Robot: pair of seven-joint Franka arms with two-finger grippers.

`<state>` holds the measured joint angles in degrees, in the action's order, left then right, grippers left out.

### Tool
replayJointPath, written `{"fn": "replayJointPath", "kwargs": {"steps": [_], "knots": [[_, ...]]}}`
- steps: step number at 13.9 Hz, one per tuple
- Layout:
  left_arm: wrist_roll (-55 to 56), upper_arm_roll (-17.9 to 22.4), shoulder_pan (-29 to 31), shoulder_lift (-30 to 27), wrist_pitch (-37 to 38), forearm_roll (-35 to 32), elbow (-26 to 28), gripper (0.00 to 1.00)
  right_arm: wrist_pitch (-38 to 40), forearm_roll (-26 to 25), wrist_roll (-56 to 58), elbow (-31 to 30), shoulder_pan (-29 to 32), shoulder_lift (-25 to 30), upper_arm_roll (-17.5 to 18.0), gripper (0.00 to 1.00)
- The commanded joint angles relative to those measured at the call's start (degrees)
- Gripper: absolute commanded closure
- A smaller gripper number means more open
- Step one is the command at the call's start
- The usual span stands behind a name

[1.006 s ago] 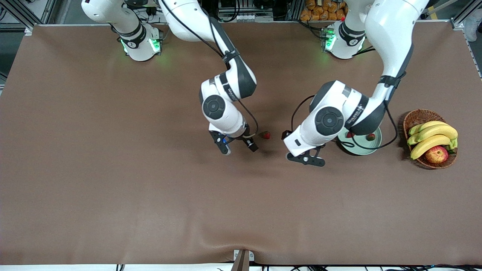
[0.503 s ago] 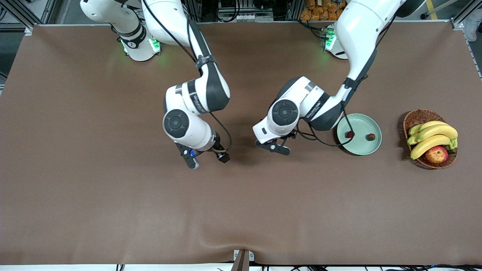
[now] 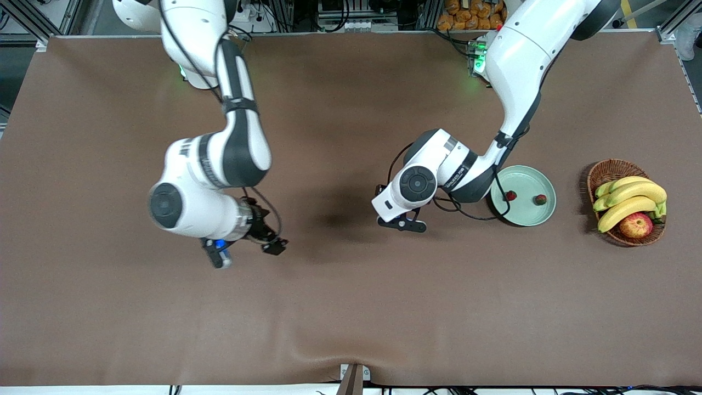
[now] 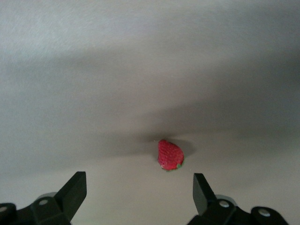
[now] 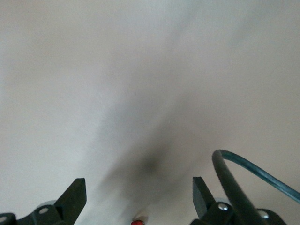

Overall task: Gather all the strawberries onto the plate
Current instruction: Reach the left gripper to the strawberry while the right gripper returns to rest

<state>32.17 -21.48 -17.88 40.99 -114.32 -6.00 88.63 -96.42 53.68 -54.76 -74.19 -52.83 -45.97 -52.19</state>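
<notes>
**Two strawberries in the plate, a third under the left gripper**

The left gripper (image 4: 138,183) hung low over the brown table mat (image 3: 351,307) with its jaws spread wide and nothing between them. In the left wrist view its two black fingertips (image 4: 77,183) framed a single strawberry (image 4: 169,154), which lay on the mat just ahead of the gap, apart from both fingers, with its green cap showing at one end. In the front view that berry was hidden under the left arm's wrist. The gripper itself stood just beside the plate (image 3: 524,215), on the side toward the right arm's end of the table.

The right gripper (image 5: 138,187) was also released and empty, its fingers wide apart over bare mat. It hung toward the right arm's end of the table, well apart from the plate. A dark cable (image 5: 243,173) looped past one finger in the right wrist view. A small red spot showed at that view's edge between the fingers, and what it was could not be told.

The pale green plate sat on the mat toward the left arm's end. Two strawberries lay in it, apart from each other: one (image 3: 511,195) near the rim closest to the left gripper, the other (image 3: 541,199) closer to the wicker basket (image 3: 609,167). The basket stood near the plate, nearer the table's end, and held bananas (image 3: 630,198) and an apple (image 3: 636,225).
</notes>
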Motion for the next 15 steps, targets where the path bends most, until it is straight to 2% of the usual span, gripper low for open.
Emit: {"fn": "replayJointPath", "kwargs": {"steps": [1, 2, 3, 4, 5, 7, 8, 9, 12, 13, 15], "knots": [[7.96, 0.12, -0.75, -0.12, -3.26, 1.07, 1.19, 0.00, 3.42, -1.03, 4.37, 0.01, 6.22, 4.47, 2.09, 0.00], [11.73, 0.12, -1.19, -0.20, -5.27, 1.07, 3.03, 0.00, 4.21, -1.29, 6.83, -0.08, 9.29, 5.96, 3.40, 0.00], [14.82, 0.12, -1.11, -0.38, -7.99, 0.99, 4.70, 0.00, 4.66, -3.64, 8.94, -0.08, 12.54, 7.54, 5.93, 0.00], [17.37, 0.12, -1.02, -0.55, -10.02, 0.90, 6.02, 0.00, 4.66, -8.54, 10.27, -0.17, 16.06, 9.82, 9.79, 0.00], [19.75, 0.12, -1.37, -0.56, -11.35, 0.90, 6.99, 0.00, 4.66, -14.77, 11.07, -0.17, 20.18, 12.11, 14.70, 0.00], [23.80, 0.12, -1.90, -0.73, -13.81, 0.72, 8.92, 0.00, 4.75, -25.07, 11.25, -0.34, 30.80, 16.77, 27.25, 0.00], [25.73, 0.12, -1.99, -1.08, -13.99, 0.72, 9.28, 0.00, 5.44, -27.98, 11.34, -0.35, 35.99, 18.44, 32.71, 0.00], [26.53, 0.12, -2.25, -1.08, -14.08, 0.46, 9.72, 0.00, 7.10, -30.10, 11.95, -0.35, 40.04, 19.59, 36.59, 0.00], [26.63, 0.12, -2.78, -0.82, -15.74, -0.94, 11.56, 0.00, 10.98, -32.58, 18.96, -0.35, 49.98, 23.54, 44.08, 0.00], [26.63, 0.12, -2.60, -0.82, -16.28, -1.64, 12.09, 0.04, 11.86, -33.28, 20.38, -0.35, 52.63, 25.12, 46.36, 0.00], [26.36, 0.12, -2.25, -0.91, -16.28, -2.00, 12.10, 0.19, 13.35, -40.71, 24.15, -0.52, 52.92, 28.81, 48.75, 0.00]]}}
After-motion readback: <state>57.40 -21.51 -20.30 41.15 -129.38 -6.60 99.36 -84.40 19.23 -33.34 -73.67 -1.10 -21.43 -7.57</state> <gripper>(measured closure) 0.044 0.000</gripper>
